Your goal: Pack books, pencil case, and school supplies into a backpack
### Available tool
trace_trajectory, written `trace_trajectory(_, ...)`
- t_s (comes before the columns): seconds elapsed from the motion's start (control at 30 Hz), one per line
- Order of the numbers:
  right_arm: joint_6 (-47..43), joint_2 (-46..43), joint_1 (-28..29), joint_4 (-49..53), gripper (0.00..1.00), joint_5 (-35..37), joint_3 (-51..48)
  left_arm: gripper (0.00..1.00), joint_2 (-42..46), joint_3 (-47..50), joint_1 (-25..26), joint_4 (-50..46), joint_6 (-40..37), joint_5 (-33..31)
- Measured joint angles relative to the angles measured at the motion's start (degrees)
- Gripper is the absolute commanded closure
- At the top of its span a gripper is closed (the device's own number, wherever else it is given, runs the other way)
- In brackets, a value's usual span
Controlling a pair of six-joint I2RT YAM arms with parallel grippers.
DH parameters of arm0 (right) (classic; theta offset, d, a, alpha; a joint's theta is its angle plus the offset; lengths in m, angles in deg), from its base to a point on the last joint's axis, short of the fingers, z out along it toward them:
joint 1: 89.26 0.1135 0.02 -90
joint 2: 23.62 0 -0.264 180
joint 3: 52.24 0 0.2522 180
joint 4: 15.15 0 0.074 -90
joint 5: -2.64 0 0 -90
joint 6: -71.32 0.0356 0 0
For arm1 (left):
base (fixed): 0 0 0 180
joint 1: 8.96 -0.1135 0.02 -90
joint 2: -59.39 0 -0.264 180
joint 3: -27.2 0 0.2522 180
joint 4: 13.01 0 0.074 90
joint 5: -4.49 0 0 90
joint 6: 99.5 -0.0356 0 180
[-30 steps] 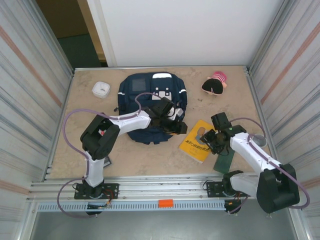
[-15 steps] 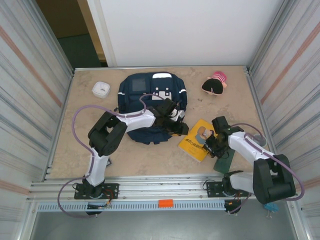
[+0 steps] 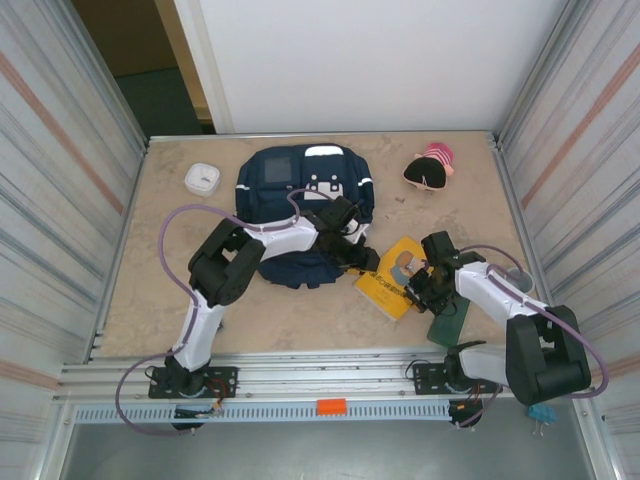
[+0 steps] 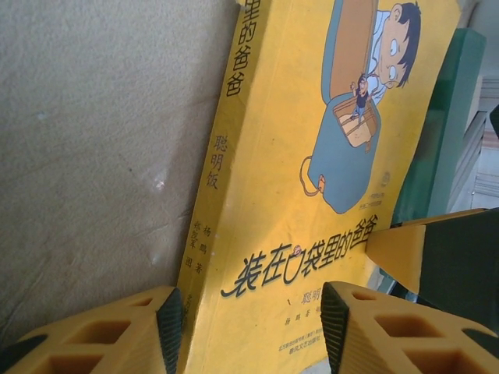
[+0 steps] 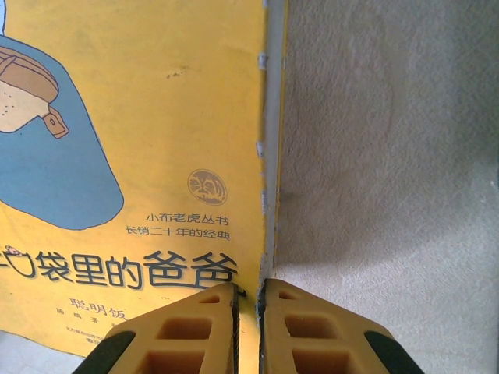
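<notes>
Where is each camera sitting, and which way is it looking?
Top external: high above and behind the arms, looking down on the table; both arms show, with the left gripper and right gripper at the yellow book, beside the backpack.
Left wrist: on the left arm, looking along its fingers, set apart, at the book's spine corner.
Right wrist: on the right arm, looking along its fingers, nearly together at the book's page edge.
Shared: all three see the yellow book.
</notes>
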Motion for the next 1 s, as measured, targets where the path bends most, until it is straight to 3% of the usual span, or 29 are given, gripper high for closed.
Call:
trace_trajectory(0.53,0.6,-0.7,0.3,-0.7,0.86,0.1,-0.5,0.49,1.8,-1.7,-1.2,-1.8,1.6,7.5)
trace_trajectory(1.0,2.1,-3.4,0.9,-2.4,0.86,0.6,-2.2,0.47,2.3,1.9,-1.9,5.2,8.0,10.3)
